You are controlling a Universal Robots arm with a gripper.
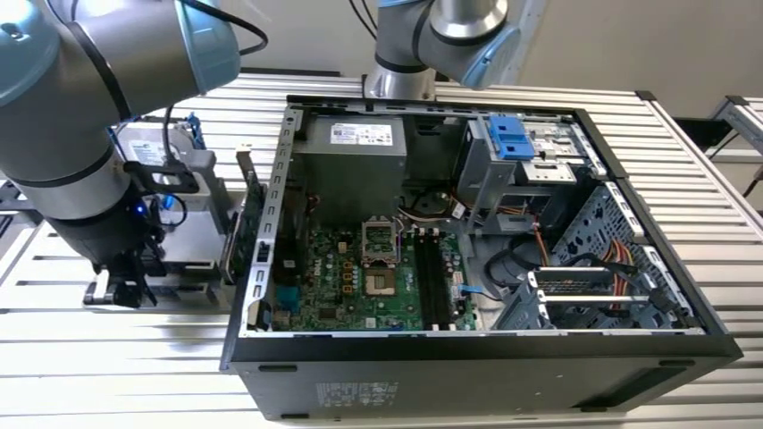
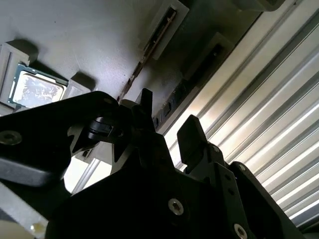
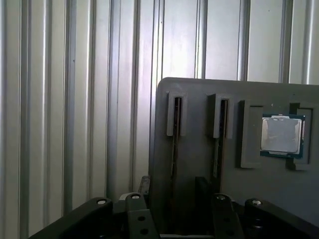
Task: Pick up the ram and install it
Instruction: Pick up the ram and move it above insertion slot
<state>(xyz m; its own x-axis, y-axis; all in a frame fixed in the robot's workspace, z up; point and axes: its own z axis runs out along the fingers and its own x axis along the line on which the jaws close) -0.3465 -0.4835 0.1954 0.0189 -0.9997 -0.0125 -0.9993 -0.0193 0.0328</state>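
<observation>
Hand [image 1: 120, 288] low over grey holder [image 3: 199, 99], fingers apart, empty. Ram [image 3: 176, 144] on edge in holder slot, near hand. CPU chip [image 3: 282, 134] adj. Open PC case [image 1: 477, 366] beside holder on slatted counter [image 1: 107, 357].

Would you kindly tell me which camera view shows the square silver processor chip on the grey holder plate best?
The first wrist view: the square silver processor chip faces the camera squarely, nearly whole between its grey brackets on the grey holder plate. The second wrist view shows the chip slanted, with corners tucked under brackets.
</observation>
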